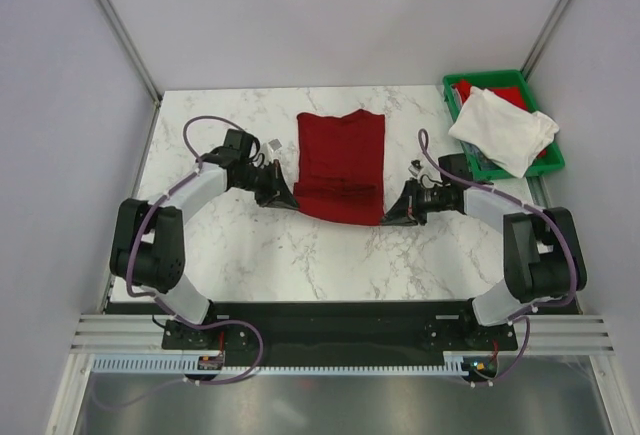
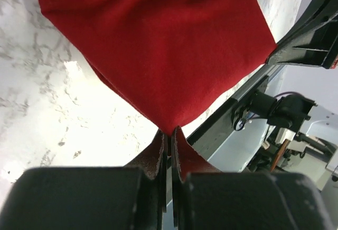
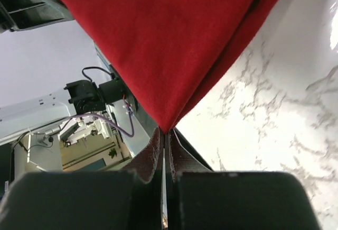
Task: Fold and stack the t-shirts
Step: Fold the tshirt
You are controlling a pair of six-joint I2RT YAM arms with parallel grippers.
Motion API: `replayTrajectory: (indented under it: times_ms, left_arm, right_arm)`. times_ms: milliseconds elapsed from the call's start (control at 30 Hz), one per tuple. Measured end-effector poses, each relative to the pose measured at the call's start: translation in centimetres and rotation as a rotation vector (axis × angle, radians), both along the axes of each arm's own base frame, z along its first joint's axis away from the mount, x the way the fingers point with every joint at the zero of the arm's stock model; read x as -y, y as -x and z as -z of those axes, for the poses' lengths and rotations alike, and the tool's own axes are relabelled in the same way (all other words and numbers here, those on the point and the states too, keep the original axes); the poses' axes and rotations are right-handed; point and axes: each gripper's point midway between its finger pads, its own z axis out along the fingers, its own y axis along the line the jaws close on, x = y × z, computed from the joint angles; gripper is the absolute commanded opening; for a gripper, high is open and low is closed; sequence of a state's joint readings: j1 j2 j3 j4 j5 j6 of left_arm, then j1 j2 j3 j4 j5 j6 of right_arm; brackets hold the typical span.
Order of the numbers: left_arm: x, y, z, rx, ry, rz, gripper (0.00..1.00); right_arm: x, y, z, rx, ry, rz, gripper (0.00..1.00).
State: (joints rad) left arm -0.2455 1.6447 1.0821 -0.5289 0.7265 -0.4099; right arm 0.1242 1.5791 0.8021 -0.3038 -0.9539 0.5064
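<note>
L arm (image 1: 205, 185), R arm (image 1: 490, 203): white links, blk joints & bases, purple cables (image 1: 207, 119). L pincer (image 1: 290, 202), R pincer (image 1: 390, 216): blk.

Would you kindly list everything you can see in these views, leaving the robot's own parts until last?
dark red t-shirt: one, dark red, lying at the table's centre
off-white t-shirt: one, off-white, heaped over the green bin
green bin: one, green, table's far right corner
red cloth: one patch showing, red, inside the bin under the off-white t-shirt
table: one, white marble, beneath everything
left gripper: one, black, pinching the dark red t-shirt's near left corner
right gripper: one, black, pinching its near right corner
</note>
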Motion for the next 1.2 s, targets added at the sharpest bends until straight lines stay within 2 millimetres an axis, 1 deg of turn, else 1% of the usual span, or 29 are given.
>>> replayTrajectory:
  times_ms: [133, 200, 300, 433, 533, 567, 667, 800, 833, 867, 967, 1100, 1200]
  left_arm:
    - [0.3, 1.6, -0.1, 0.012, -0.012, 0.025, 0.02]
    - [0.2, 2.2, -0.2, 0.009, -0.016, 0.030, 0.02]
    - [0.1, 2.4, -0.7, 0.023, -0.015, 0.029, 0.02]
    - [0.1, 2.3, -1.5, 0.051, -0.010, 0.027, 0.02]
    - [0.1, 1.6, -1.9, 0.060, -0.017, 0.027, 0.02]
    - [0.2, 0.8, -2.2, 0.071, -0.017, 0.029, 0.02]
    - [0.9, -2.4, -2.9, 0.111, -0.020, 0.033, 0.02]
    - [1.9, -7.8, -2.9, 0.162, -0.024, 0.038, 0.02]
    - [2.0, -9.0, -2.7, 0.172, -0.026, 0.036, 0.02]
    - [2.2, -10.2, -2.6, 0.179, -0.027, 0.035, 0.02]
    - [2.5, -14.1, -2.6, 0.226, -0.029, 0.028, 0.02]
    - [2.8, -18.9, -2.4, 0.300, -0.037, 0.021, 0.02]
    - [3.0, -21.7, -2.1, 0.349, -0.046, 0.019, 0.02]
  right_arm:
    - [0.1, 1.5, -1.4, 0.022, -0.015, 0.010, 0.00]
    - [0.2, 1.7, -2.3, 0.046, -0.024, 0.014, 0.00]
    - [0.1, 1.8, -3.5, 0.084, -0.035, 0.019, 0.00]
    - [0.3, 1.6, -3.5, 0.088, -0.032, 0.027, 0.00]
    - [0.6, 0.8, -3.0, 0.074, -0.020, 0.043, 0.00]
    - [0.8, 0.0, -2.8, 0.070, -0.014, 0.050, 0.00]
    - [1.2, -3.1, -2.6, 0.082, 0.006, 0.070, 0.00]
    - [1.6, -9.6, -3.6, 0.175, 0.024, 0.086, 0.00]
    - [1.6, -10.8, -3.7, 0.187, 0.028, 0.087, 0.00]
    - [1.6, -12.7, -4.0, 0.219, 0.031, 0.087, 0.00]
    - [1.7, -16.9, -4.2, 0.287, 0.045, 0.090, 0.00]
    - [1.7, -21.4, -4.0, 0.357, 0.062, 0.091, 0.00]
    - [1.7, -24.4, -3.6, 0.402, 0.074, 0.091, 0.01]
